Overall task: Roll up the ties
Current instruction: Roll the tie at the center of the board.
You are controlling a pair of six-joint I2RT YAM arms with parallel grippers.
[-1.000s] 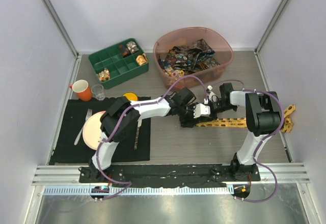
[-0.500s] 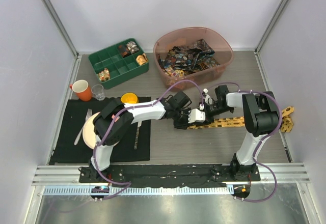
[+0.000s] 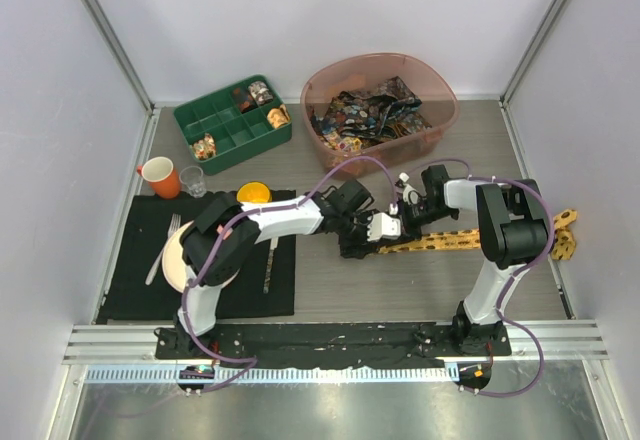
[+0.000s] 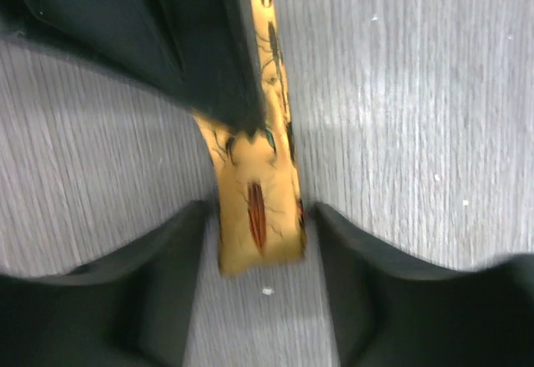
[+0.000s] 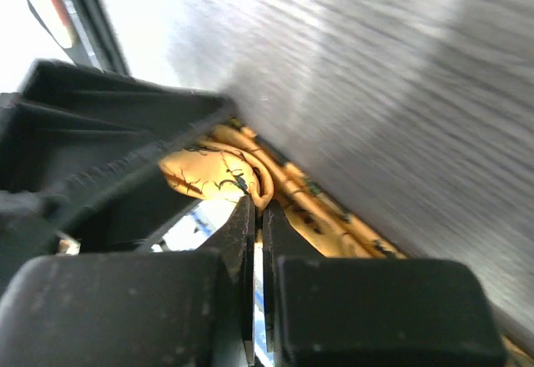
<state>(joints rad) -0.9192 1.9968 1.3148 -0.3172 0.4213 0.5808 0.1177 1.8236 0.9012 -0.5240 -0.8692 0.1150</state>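
The yellow-orange tie (image 3: 470, 239) lies flat across the table right of centre. Its far end reaches the right edge (image 3: 566, 232). My left gripper (image 3: 366, 234) is open. Its two dark fingers (image 4: 163, 292) stand on either side of the tie's narrow end (image 4: 260, 217), which lies flat on the table between them. My right gripper (image 3: 408, 214) is shut on a fold of the yellow tie (image 5: 219, 175) just behind that end, pinching it at the fingertips (image 5: 247, 217). The dark printed ties (image 3: 372, 112) lie heaped in the pink bowl (image 3: 436, 88).
A green compartment tray (image 3: 232, 125) with small trinkets stands at the back left. An orange mug (image 3: 158, 176), a glass (image 3: 193, 181) and a yellow cup (image 3: 253, 193) stand by a black mat (image 3: 130, 295) holding a plate (image 3: 175, 252) and cutlery.
Both grippers have shifted slightly toward the near edge, the left one also to the left, and the tie's narrow end has come left with it. The right gripper stays pinched on the tie.
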